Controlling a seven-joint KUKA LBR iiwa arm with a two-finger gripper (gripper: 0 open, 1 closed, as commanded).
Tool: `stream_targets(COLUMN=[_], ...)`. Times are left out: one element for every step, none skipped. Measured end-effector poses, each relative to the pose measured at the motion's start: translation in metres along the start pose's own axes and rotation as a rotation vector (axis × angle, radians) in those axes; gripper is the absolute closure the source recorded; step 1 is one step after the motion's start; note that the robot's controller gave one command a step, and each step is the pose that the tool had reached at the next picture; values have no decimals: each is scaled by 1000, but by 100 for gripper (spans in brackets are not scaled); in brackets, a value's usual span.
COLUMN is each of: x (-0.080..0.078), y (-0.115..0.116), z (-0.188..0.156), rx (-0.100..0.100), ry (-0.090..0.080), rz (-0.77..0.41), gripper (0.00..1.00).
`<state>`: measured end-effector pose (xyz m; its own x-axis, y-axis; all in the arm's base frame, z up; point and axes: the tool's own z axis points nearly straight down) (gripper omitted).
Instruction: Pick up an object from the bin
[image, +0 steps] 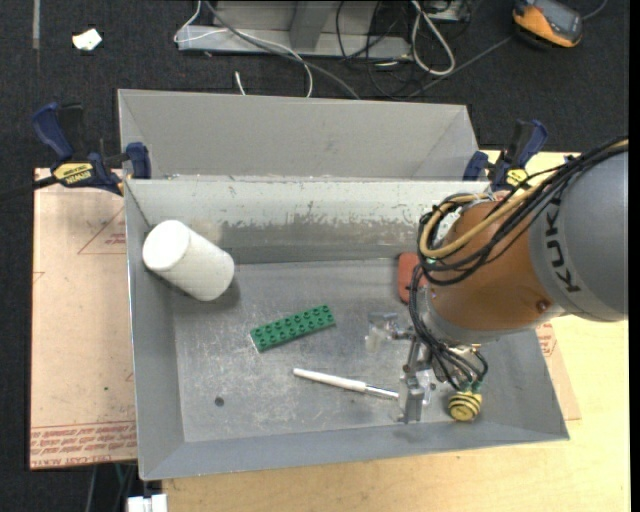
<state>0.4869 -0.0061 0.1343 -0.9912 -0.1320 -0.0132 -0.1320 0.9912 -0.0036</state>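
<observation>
Though I cannot tell whether the claw (412, 400) is spread, a thin white stick (345, 382) ends just beside it.

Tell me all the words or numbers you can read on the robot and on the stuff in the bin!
"KUK": black letters on the grey arm; I can't make out any more letters after them.
No words or numbers can be read on the green studded brick, the white cylinder, the thin white stick or the small yellow thing.
</observation>
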Motion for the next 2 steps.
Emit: stream_targets(x=[4,-12], y=[29,31], z=[23,66], rx=[-6,-1], ry=[16,2], rz=[165,81], gripper=[0,0])
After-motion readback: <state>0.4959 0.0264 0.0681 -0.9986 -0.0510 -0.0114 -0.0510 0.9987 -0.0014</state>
